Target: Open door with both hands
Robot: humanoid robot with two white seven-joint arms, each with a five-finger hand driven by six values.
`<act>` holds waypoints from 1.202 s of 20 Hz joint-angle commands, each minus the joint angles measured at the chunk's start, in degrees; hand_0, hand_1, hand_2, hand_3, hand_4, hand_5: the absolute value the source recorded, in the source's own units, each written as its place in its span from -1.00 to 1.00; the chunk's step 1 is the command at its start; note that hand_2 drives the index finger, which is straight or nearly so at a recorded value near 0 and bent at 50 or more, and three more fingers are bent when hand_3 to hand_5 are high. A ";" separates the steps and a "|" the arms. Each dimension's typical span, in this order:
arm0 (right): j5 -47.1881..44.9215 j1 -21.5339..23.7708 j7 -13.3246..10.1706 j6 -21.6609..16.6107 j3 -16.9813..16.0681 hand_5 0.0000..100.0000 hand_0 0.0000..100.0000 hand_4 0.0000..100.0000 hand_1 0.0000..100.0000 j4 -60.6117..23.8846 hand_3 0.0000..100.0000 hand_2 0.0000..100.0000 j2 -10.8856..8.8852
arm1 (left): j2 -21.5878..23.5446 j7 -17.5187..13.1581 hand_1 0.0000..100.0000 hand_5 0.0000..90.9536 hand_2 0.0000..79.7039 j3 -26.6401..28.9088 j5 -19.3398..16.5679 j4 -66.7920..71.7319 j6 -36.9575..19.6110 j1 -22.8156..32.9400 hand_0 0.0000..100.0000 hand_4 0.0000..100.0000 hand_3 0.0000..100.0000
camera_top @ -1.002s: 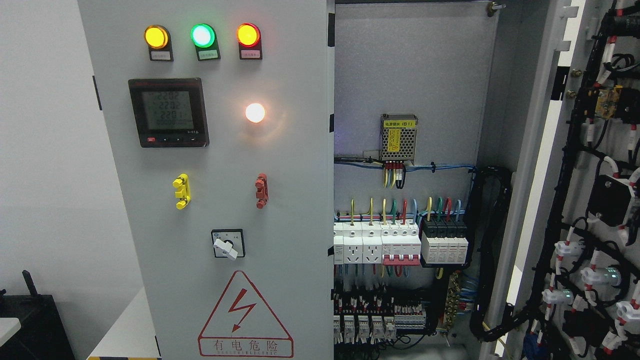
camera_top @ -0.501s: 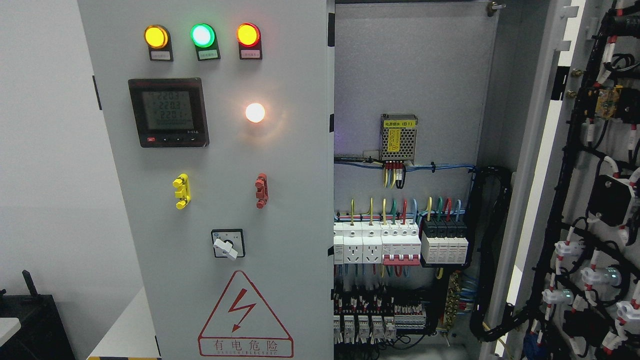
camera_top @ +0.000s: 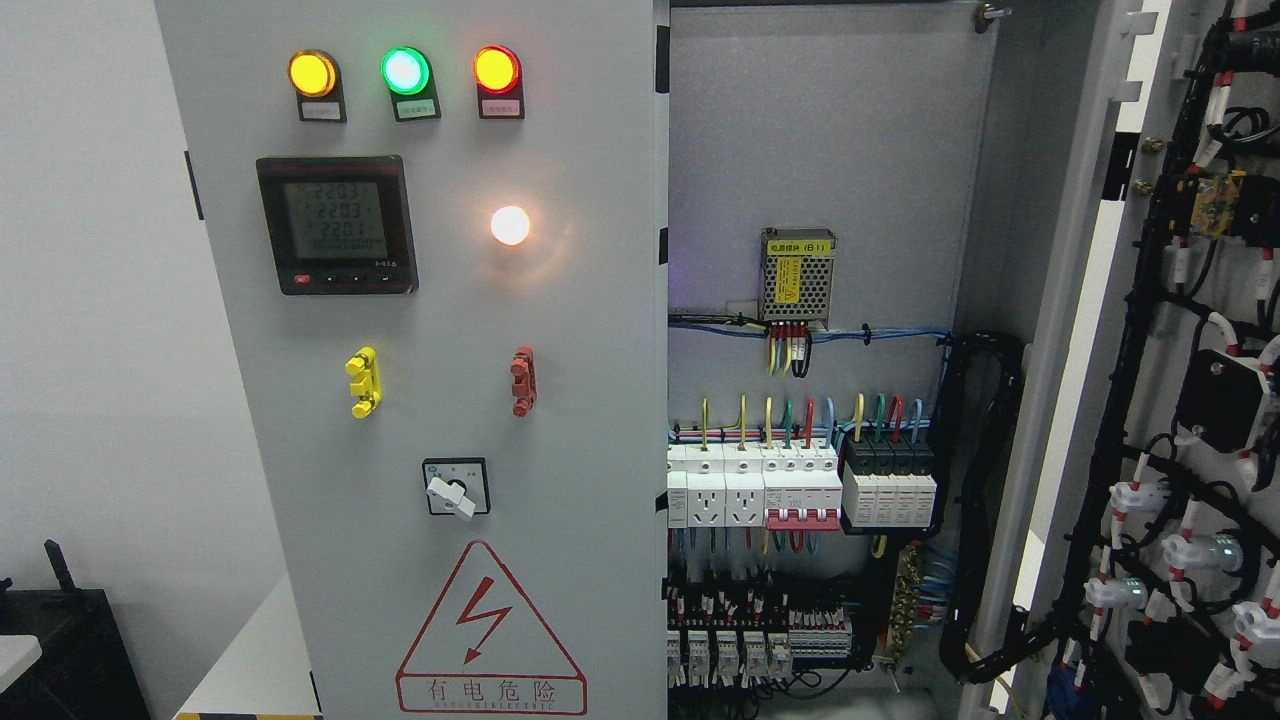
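Observation:
A grey electrical cabinet fills the head view. Its left door [camera_top: 560,420] stands closed, carrying three lit lamps [camera_top: 405,70], a black meter [camera_top: 337,224], a white lamp [camera_top: 510,225], yellow [camera_top: 363,382] and red [camera_top: 523,381] handles, a rotary switch [camera_top: 455,487] and a red warning triangle [camera_top: 489,628]. The right door [camera_top: 1180,330] is swung wide open at the right edge, its wired inner side facing me. The cabinet interior [camera_top: 820,130] shows breakers [camera_top: 800,485] and a power supply [camera_top: 798,276]. Neither of my hands appears anywhere.
A white wall [camera_top: 90,300] lies left of the cabinet. A black object [camera_top: 60,640] sits at the lower left, beside a pale surface [camera_top: 255,660]. A thick black cable bundle [camera_top: 985,480] runs down the cabinet's right side.
The open right door has not shifted. The meter digits flicker. Nothing else has moved.

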 commanded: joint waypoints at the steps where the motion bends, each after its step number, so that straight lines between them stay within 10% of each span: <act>1: 1.05 -6.70 0.03 -0.04 1.74 -1.00 -1.00 -1.00 -1.00 -4.78 -1.00 -1.00 -0.81 | -1.50 -0.10 -1.00 -1.00 -1.00 -1.58 0.26 -0.19 -0.36 -0.44 -1.00 -0.91 -1.00; 20: 0.53 -30.53 -0.14 6.38 5.07 -1.00 -1.00 -1.00 -1.00 -1.27 -1.00 -1.00 0.24 | -1.50 0.35 -1.00 -1.00 -1.00 -1.58 0.35 -0.19 -0.18 -0.53 -1.00 -0.91 -1.00; 24: 0.62 -34.48 -0.14 12.43 7.02 -1.00 -1.00 -1.00 -1.00 -0.13 -1.00 -1.00 1.03 | -1.50 -0.01 -1.00 -1.00 -1.00 -1.58 0.35 -0.19 -0.27 -0.53 -1.00 -0.91 -1.00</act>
